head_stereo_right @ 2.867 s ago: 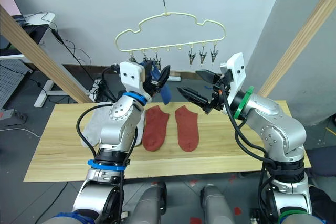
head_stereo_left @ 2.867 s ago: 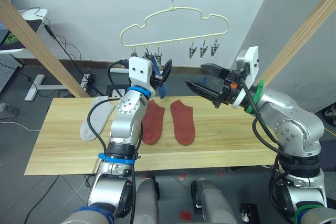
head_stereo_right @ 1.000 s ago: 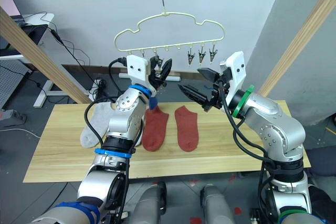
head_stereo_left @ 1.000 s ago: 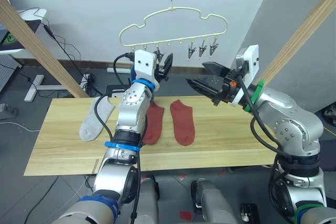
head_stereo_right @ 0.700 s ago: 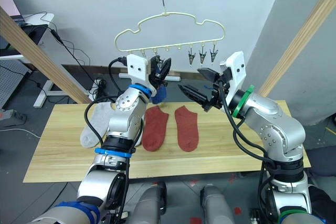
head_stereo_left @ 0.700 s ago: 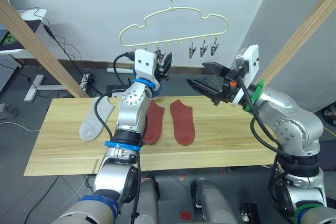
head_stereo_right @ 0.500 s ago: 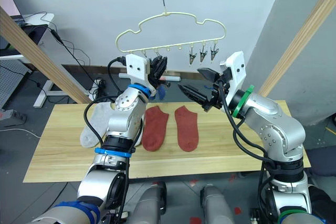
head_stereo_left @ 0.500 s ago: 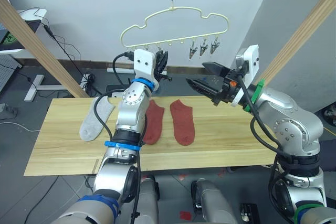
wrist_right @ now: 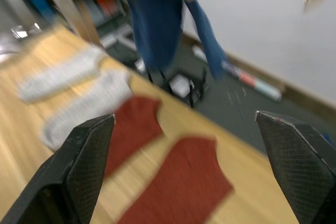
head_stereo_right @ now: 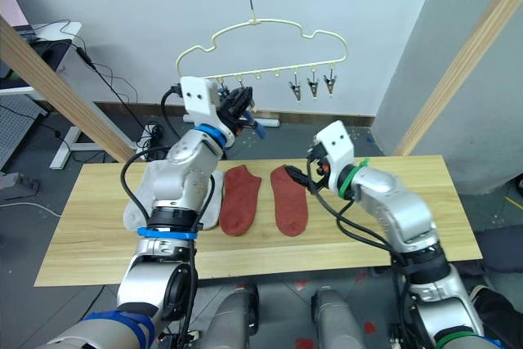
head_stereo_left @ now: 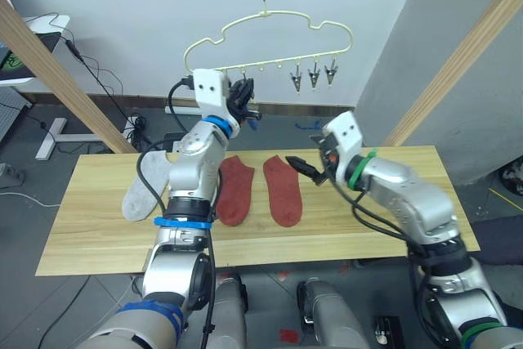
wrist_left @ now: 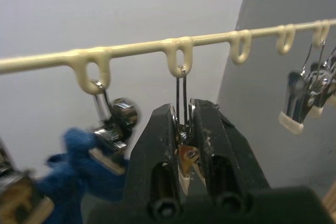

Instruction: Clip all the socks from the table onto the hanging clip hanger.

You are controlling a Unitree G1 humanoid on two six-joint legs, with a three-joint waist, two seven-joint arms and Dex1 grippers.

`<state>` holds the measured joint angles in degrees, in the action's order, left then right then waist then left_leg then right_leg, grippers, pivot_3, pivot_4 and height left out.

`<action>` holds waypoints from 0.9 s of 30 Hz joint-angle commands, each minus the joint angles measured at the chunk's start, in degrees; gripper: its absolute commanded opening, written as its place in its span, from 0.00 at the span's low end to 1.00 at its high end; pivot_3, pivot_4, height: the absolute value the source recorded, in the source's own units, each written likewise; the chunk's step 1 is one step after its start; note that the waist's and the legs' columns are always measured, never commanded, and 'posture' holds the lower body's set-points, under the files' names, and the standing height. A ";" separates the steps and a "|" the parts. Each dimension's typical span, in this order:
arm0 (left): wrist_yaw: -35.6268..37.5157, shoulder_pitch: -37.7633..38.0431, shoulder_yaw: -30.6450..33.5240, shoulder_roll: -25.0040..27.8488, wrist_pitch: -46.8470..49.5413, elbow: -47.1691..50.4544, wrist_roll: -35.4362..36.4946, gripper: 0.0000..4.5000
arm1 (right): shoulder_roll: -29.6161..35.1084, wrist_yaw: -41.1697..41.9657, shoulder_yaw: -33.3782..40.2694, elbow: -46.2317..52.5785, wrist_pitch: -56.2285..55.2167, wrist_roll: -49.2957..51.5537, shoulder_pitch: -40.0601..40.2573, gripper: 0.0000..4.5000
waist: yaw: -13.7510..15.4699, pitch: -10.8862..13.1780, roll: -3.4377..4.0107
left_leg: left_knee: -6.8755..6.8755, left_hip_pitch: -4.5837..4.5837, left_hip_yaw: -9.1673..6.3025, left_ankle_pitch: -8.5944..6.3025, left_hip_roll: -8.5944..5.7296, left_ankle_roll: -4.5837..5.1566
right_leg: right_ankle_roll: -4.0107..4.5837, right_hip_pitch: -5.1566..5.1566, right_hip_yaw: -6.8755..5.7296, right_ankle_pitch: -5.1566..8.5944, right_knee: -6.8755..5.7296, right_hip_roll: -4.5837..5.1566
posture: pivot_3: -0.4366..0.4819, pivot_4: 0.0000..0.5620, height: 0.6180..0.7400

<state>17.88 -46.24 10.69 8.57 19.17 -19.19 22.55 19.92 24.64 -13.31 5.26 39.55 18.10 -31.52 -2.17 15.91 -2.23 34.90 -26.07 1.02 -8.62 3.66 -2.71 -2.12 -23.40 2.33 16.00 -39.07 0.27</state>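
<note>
The socks are split between hanger and table. In the left eye view we see two rust-red socks point(head_stereo_left: 284, 190) flat side by side mid-table point(head_stereo_left: 384, 226), a light grey sock point(head_stereo_left: 140, 196) partly hidden behind our left arm, and the pale-yellow clip hanger point(head_stereo_left: 268, 26) hanging above the far edge. Our left gripper point(head_stereo_left: 243, 97) is raised to the hanger's row of clips; our right gripper point(head_stereo_left: 306, 166) is moving down, still well above the table, to the right of the right-hand red sock.

The right eye view shows the same layout, with a bit of blue sock point(head_stereo_right: 258, 129) dangling beside the left gripper.

In the left wrist view our fingers are pinched shut on a metal clip point(wrist_left: 181, 109) under the third loop, and a blue sock point(wrist_left: 86, 174) hangs from the neighbouring clip.

In the right wrist view our fingers point(wrist_right: 86, 156) stand wide apart, holding nothing, over the red socks and two grey socks point(wrist_right: 79, 88).

We judge the risks to be these: the hanger swings freely on its hook, so pulling on the squeezed clip could tilt it and shake the blue sock loose. Closing the right fingers too shallowly could let the red sock slip on the lift.
</note>
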 commanded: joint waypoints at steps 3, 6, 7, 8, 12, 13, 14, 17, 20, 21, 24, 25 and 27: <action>1.82 -0.46 4.10 4.72 15.37 7.02 8.89 0.05 | -5.25 0.41 -5.15 -21.53 -12.59 -9.98 -6.56 1.00 | -0.41 0.00 0.00 | -0.01 0.01 -0.02 0.00 0.02 -0.01 | 0.01 0.00 -0.01 -0.01 -0.02 -0.03 | 0.44 0.42 1.00; 1.40 0.51 5.27 5.88 19.42 9.76 11.24 0.05 | -8.20 1.45 -5.63 -32.80 -17.26 -12.90 -9.76 1.00 | -0.44 0.00 0.00 | 0.00 0.02 -0.05 0.01 0.02 -0.01 | 0.02 0.00 -0.03 -0.01 -0.03 -0.03 | 0.48 0.41 1.00; 1.26 1.03 5.43 5.94 20.75 11.21 12.13 0.05 | -9.30 1.45 -5.76 -36.98 -19.14 -13.99 -10.92 1.00 | -0.31 0.00 0.00 | -0.01 0.03 -0.07 0.00 0.02 -0.02 | 0.02 0.03 -0.05 -0.01 -0.02 -0.03 | 0.49 0.41 1.00; 0.98 1.50 5.46 5.89 21.73 12.49 12.65 0.05 | -10.42 1.56 -5.72 -40.84 -20.65 -14.79 -11.99 1.00 | -0.18 0.00 0.00 | -0.01 0.02 -0.05 0.01 0.02 -0.02 | 0.02 0.03 -0.05 -0.01 -0.01 -0.01 | 0.49 0.41 1.00; -0.52 3.22 5.14 5.00 24.47 16.67 14.07 0.05 | -13.67 1.71 -5.88 -53.82 -24.79 -18.07 -14.94 1.00 | 0.40 0.00 0.00 | -0.02 0.02 -0.05 0.01 0.01 -0.03 | 0.03 0.04 -0.05 -0.02 -0.01 0.02 | 0.52 0.41 1.00; -0.86 3.63 5.07 4.82 24.85 17.44 14.29 0.05 | -14.36 1.74 -5.49 -56.18 -25.39 -18.50 -15.51 1.00 | 0.46 0.00 0.00 | -0.02 0.03 -0.05 0.01 0.01 -0.03 | 0.03 0.04 -0.05 -0.02 -0.01 0.03 | 0.52 0.41 1.00; -1.11 3.96 5.05 4.72 25.19 18.00 14.45 0.05 | -14.95 1.75 -5.07 -58.21 -25.95 -18.84 -16.07 1.00 | 0.48 0.00 0.00 | -0.02 0.02 -0.06 0.01 0.01 -0.03 | 0.04 0.04 -0.06 -0.02 -0.01 0.03 | 0.52 0.41 1.00; -1.62 4.60 5.27 4.76 25.94 19.14 14.98 0.05 | -15.67 2.47 -4.61 -62.07 -27.33 -20.02 -17.07 1.00 | 0.48 0.00 0.00 | -0.01 0.15 -0.05 0.01 0.01 -0.03 | 0.06 0.15 -0.04 -0.05 -0.03 0.04 | 0.52 0.42 1.00; -1.84 4.72 5.50 5.03 26.15 19.26 15.11 0.05 | -15.56 3.57 -4.54 -63.44 -28.68 -21.27 -16.80 0.87 | 0.47 -0.01 0.00 | 0.00 0.22 -0.07 0.01 0.01 -0.04 | 0.08 0.18 -0.05 -0.07 -0.11 0.02 | 0.52 0.43 1.00; -1.88 4.71 5.50 5.10 26.14 19.17 15.16 0.05 | -15.39 4.27 -4.76 -63.48 -29.03 -21.78 -16.37 0.82 | 0.47 -0.01 0.00 | 0.00 0.23 -0.08 0.02 0.02 -0.04 | 0.08 0.18 -0.05 -0.07 -0.11 0.01 | 0.52 0.43 1.00; -2.05 4.81 5.38 5.09 26.25 19.31 15.40 0.05 | -14.72 5.66 -5.11 -62.88 -29.68 -23.24 -14.64 0.58 | 0.47 -0.01 0.00 | 0.01 0.23 -0.08 0.02 0.01 -0.05 | 0.07 0.18 -0.03 -0.07 -0.12 0.00 | 0.52 0.43 1.00; -2.14 4.86 5.35 5.06 26.34 19.41 15.54 0.05 | -14.47 5.97 -5.07 -62.46 -29.71 -23.48 -14.03 0.49 | 0.49 -0.01 0.00 | 0.00 0.23 -0.09 0.02 0.01 -0.05 | 0.07 0.19 -0.04 -0.07 -0.11 0.00 | 0.52 0.43 1.00; -2.22 4.86 5.34 5.08 26.38 19.31 15.69 0.05 | -13.88 6.45 -4.88 -61.15 -29.71 -23.76 -12.71 0.34 | 0.50 -0.01 0.01 | 0.00 0.23 -0.09 0.02 0.01 -0.05 | 0.07 0.20 -0.04 -0.07 -0.11 0.01 | 0.52 0.44 1.00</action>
<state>15.69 -41.64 15.75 13.39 45.42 -2.04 37.52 5.19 30.18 -17.94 -54.90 8.89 -4.38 -46.68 -1.67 15.89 -2.22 34.90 -25.84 0.93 -8.60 3.66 -2.76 -2.05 -23.20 2.30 15.93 -39.18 0.27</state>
